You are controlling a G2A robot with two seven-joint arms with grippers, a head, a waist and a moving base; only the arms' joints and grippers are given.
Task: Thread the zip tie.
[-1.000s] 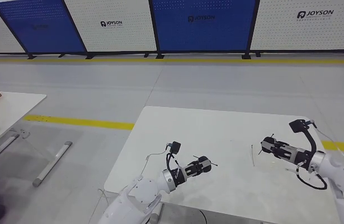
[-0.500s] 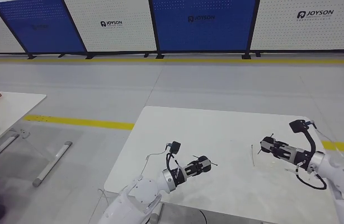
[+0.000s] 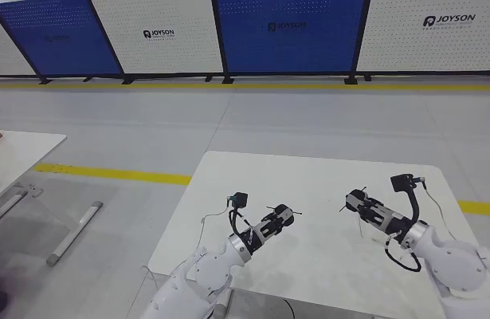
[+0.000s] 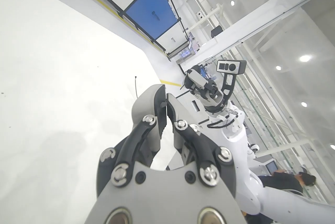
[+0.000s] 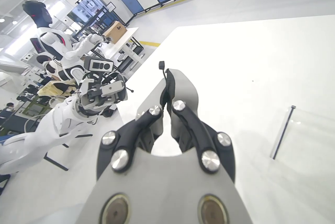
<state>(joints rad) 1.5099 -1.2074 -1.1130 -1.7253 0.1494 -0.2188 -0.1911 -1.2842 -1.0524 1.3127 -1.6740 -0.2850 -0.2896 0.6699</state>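
The right arm has drawn inward over the table (image 3: 308,171), narrowing the gap for threading.
The right gripper (image 5: 167,77) pinches the zip tie (image 5: 161,65) high above the table where the loose tie (image 5: 282,133) lies. The left gripper (image 4: 165,94), clamped on a thin black strip (image 5: 130,89), hangs well apart from it.

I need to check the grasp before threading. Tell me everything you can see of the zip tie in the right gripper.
The zip tie is a thin, black strip that looks like plastic. It is pinched between the shut fingertips of the right gripper. Its small, squarish head and a short piece of strap stick out just past the fingertips, roughly in line with them, over the white table. More of the strap sticks out on the other side of the fingers, but the part between them is hidden, so its full length cannot be told. Nothing but the gripper touches it.
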